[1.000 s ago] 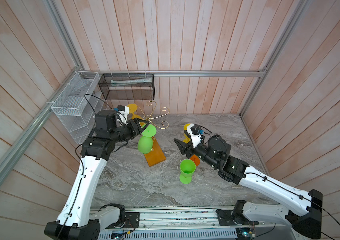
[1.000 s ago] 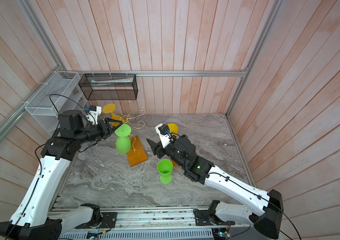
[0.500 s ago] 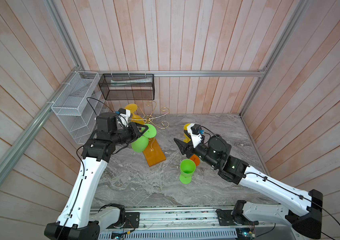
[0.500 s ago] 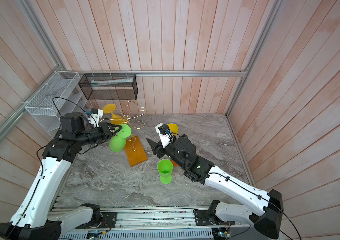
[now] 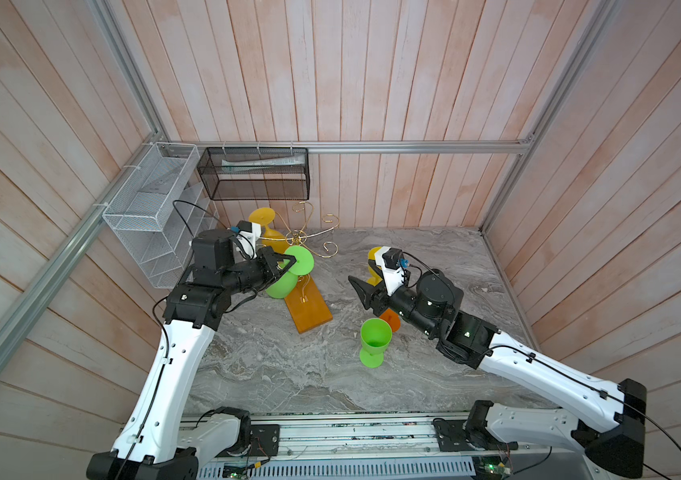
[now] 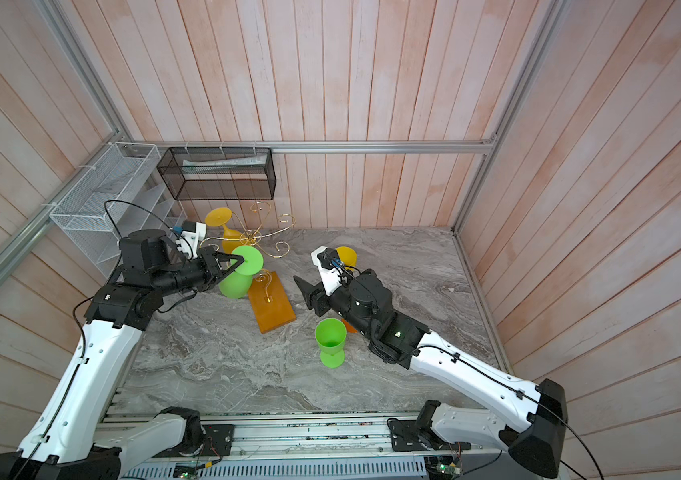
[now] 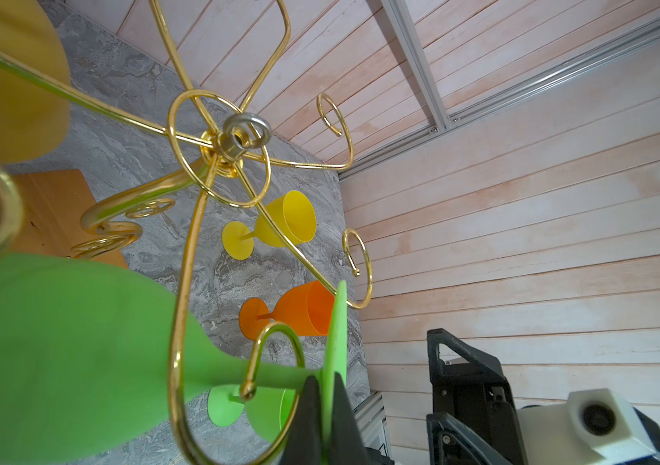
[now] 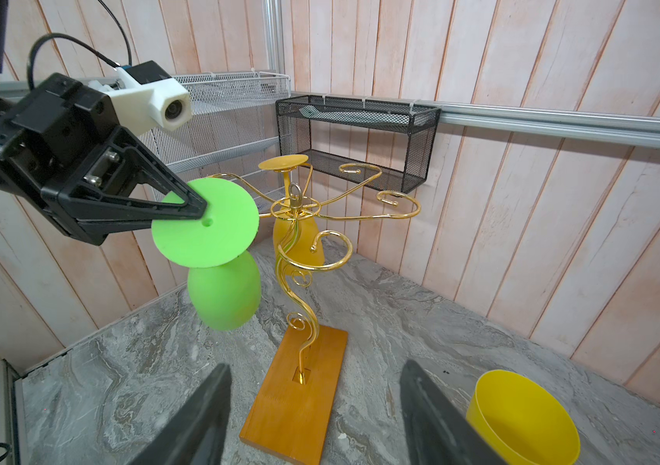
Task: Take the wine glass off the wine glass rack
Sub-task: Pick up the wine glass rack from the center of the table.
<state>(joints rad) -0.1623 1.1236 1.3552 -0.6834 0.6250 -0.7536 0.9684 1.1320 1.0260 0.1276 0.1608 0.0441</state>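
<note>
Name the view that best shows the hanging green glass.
Right wrist: the whole glass shows, bowl down, foot pinched by the left gripper. Left wrist shows it close and blurred, its stem in a rack hook. In both top views it is small, partly behind that arm.

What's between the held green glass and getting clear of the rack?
The rack's curled hook loops around the glass's stem, beside the foot the left gripper pinches. Nothing else visible.
</note>
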